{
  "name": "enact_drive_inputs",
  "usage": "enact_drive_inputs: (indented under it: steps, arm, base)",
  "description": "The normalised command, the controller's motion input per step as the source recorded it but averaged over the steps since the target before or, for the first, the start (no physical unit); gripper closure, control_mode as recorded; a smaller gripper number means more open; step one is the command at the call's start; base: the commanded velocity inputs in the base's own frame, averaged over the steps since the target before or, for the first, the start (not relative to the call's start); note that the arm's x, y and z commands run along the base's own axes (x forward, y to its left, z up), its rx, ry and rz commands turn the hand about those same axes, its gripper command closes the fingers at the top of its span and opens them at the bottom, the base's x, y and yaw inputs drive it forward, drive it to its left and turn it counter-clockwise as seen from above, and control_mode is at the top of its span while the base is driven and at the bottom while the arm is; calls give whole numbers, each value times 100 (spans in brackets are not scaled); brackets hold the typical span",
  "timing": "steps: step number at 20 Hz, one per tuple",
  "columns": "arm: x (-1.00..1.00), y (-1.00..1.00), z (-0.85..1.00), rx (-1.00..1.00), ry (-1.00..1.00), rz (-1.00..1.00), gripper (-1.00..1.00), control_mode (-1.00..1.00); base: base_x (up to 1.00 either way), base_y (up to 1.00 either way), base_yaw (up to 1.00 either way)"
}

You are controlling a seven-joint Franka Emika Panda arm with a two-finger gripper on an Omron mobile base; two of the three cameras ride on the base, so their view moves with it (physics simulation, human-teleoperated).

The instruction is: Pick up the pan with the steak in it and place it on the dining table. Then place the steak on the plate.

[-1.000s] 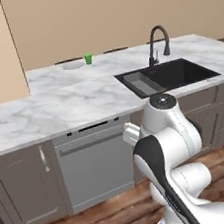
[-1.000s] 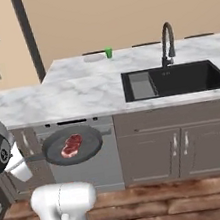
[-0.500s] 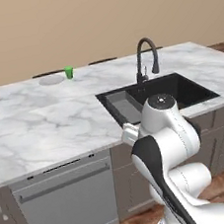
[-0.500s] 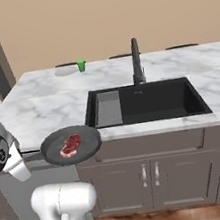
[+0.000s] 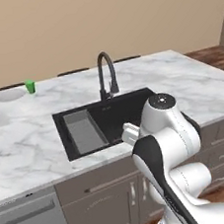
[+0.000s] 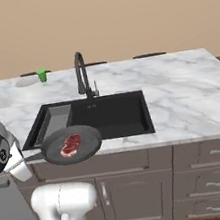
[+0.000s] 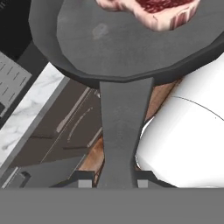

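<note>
My gripper [image 6: 30, 157] is shut on the short handle of the dark grey pan [image 6: 73, 144], which it holds level in front of the counter's front edge, by the sink's left end. The red steak [image 6: 71, 145] lies in the pan. In the hand view the handle [image 7: 120, 131] runs from between my fingertips [image 7: 85, 181] up to the pan [image 7: 127, 48], with the steak [image 7: 153, 11] at the top edge. The pale plate [image 6: 26, 81] [image 5: 11, 95] rests at the far left of the marble dining table [image 6: 186, 101] [image 5: 18, 140].
A black sink [image 6: 98, 116] with a dark faucet [image 6: 82, 76] is set into the table's middle. A small green cup [image 6: 41, 75] [image 5: 30, 86] stands beside the plate. Dark chair backs [image 6: 148, 55] line the far edge. Grey cabinets [image 6: 212, 166] sit below the top.
The whole scene has slid leftward in both base views as the camera moved; the sink now sits centred ahead. The pan stays in my grip with the steak in it.
</note>
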Motion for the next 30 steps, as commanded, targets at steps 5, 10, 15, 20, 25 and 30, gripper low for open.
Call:
enact_drive_inputs:
  steps: [5, 10, 15, 20, 25, 30]
  arm:
    - [0, 0, 0, 0, 0, 0, 100, 100]
    - [0, 0, 0, 0, 0, 0, 100, 100]
    - [0, 0, 0, 0, 0, 0, 100, 100]
    - [0, 0, 0, 0, 0, 0, 100, 100]
    - [0, 0, 0, 0, 0, 0, 100, 100]
    - [0, 0, 0, 0, 0, 0, 100, 100]
  base:
    - [19, -100, -5]
    - [3, -100, -7]
    - [16, -100, -5]
    - [22, -100, -4]
    - [26, -100, -3]
    - [28, -100, -2]
